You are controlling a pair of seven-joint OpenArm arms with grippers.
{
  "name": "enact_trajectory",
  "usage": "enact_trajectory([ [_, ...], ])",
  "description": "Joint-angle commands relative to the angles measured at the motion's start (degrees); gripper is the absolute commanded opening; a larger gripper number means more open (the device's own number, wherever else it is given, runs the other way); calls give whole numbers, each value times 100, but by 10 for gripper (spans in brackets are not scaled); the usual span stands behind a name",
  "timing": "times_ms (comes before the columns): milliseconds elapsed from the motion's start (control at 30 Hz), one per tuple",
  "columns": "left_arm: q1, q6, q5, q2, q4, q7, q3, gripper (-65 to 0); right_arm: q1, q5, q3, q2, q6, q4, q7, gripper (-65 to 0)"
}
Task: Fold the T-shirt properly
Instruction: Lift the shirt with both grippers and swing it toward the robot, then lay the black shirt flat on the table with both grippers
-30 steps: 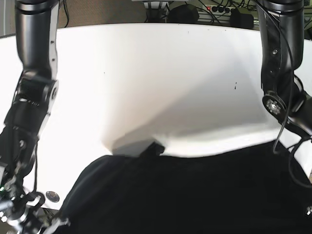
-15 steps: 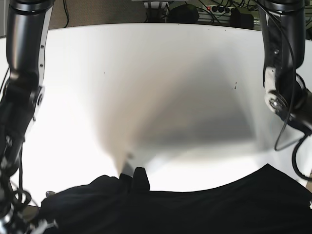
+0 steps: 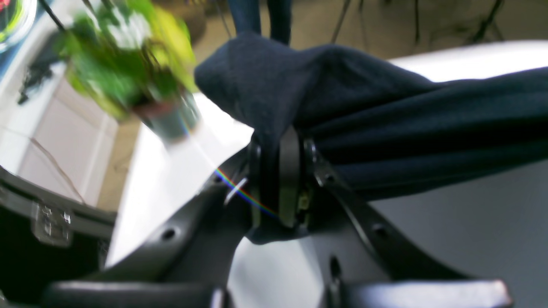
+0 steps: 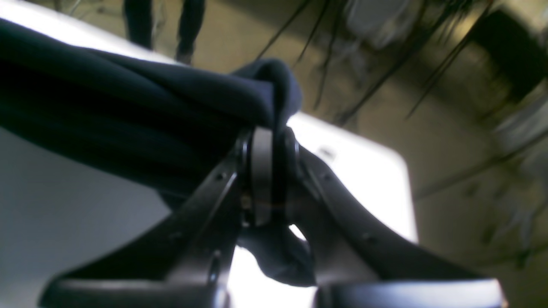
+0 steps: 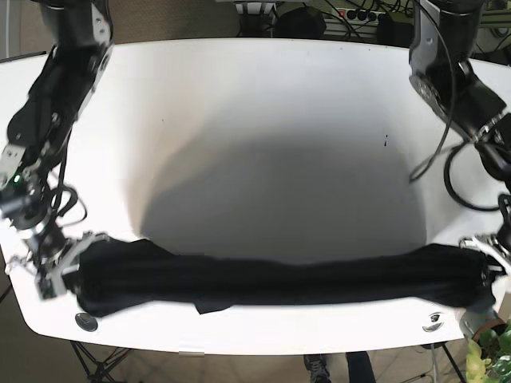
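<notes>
Now that we have drawn the shirt (image 5: 279, 281) back from the camera, it stretches taut along the tabletop's (image 5: 263, 120) near edge, our left gripper (image 3: 278, 179) and right gripper (image 4: 267, 175) each pinching an end, ready for laying flat.

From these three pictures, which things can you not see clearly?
- T-shirt: base view shows one bunched dark band; collar, sleeves and fold layers cannot be told apart.
- Left gripper: in the left wrist view cloth covers the fingertips.
- Right gripper: same in the right wrist view, and the background is blurred.
- Plant: motion-blurred in the left wrist view; in the base view it is cut off by the corner.
- Table: its near edge is partly hidden by the shirt in the wrist views.
</notes>
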Motion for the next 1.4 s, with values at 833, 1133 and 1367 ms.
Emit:
enact_trajectory([
  [833,3567,80,156,-142,484,-574,-1129,-650,-3577,-367,1440,-2016,-165,518,4,-629],
  [1133,4051,80,183,34,502,-891,-1129,-650,-3998,-367,1440,-2227,72,518,4,-629],
  [1367,4288,80,183,16,484,-891,-1137,-650,-4289,-367,1440,-2245,90,518,4,-628],
])
